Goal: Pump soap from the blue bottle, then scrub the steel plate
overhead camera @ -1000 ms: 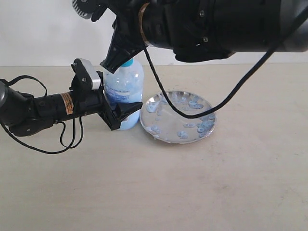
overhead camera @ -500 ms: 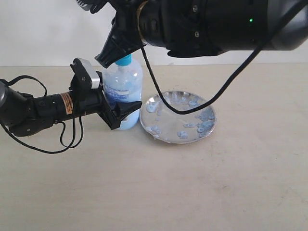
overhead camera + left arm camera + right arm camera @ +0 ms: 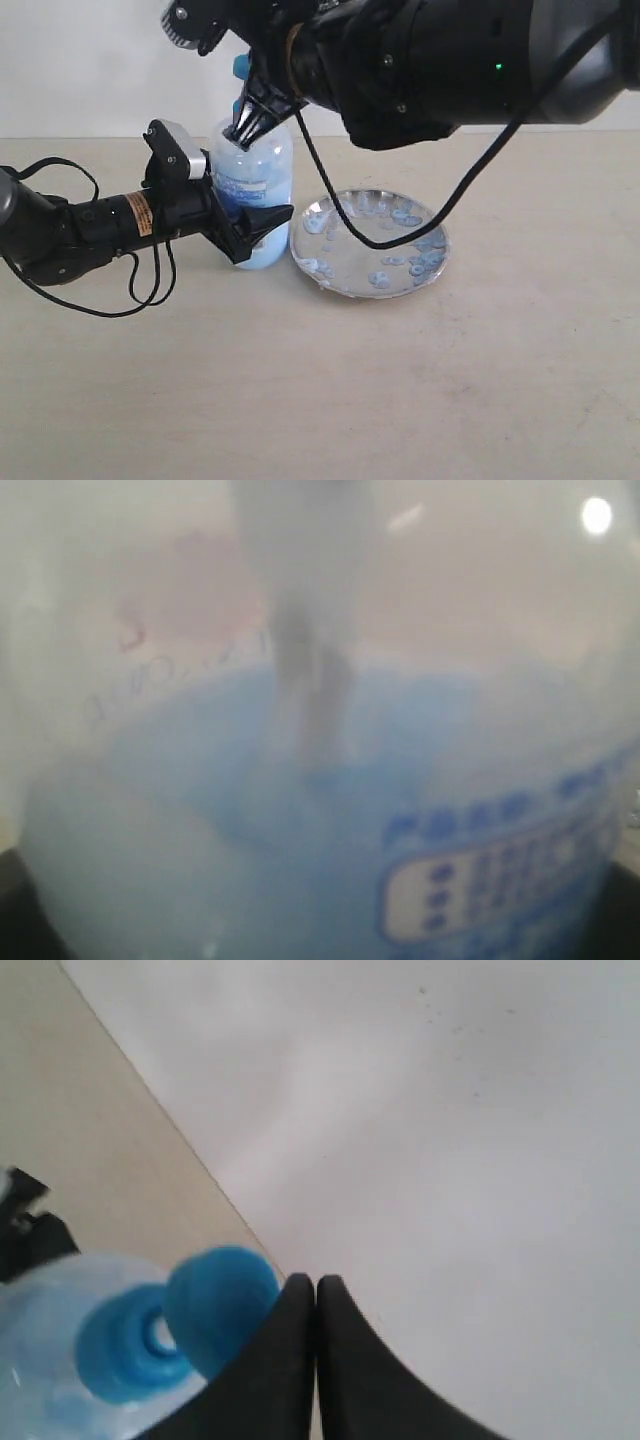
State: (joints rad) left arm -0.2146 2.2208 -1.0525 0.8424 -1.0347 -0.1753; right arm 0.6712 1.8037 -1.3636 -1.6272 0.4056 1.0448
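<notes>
The blue bottle (image 3: 262, 170) stands upright on the table, just left of the steel plate (image 3: 345, 285). My left gripper (image 3: 252, 226) is shut around its lower body, and in the left wrist view the bottle (image 3: 180, 630) fills the frame, with pale blue soap (image 3: 230, 830) and its label (image 3: 490, 880). My right gripper (image 3: 243, 137) is shut and empty, fingertips down by the bottle's shoulder beside the blue pump top (image 3: 241, 67). In the right wrist view the shut gripper (image 3: 316, 1284) is next to the pump top (image 3: 220, 1305). Soap blobs (image 3: 385, 275) speckle the plate.
The right arm's bulky black body (image 3: 450, 60) and its cable (image 3: 470, 190) hang over the plate. The left arm (image 3: 70, 230) lies low along the table with looped cables (image 3: 150, 290). A white wall (image 3: 80, 70) backs the beige table (image 3: 330, 400).
My right gripper has shifted only slightly near the bottle's top, and the pump top now shows above the bottle. The left gripper and bottle have barely moved.
</notes>
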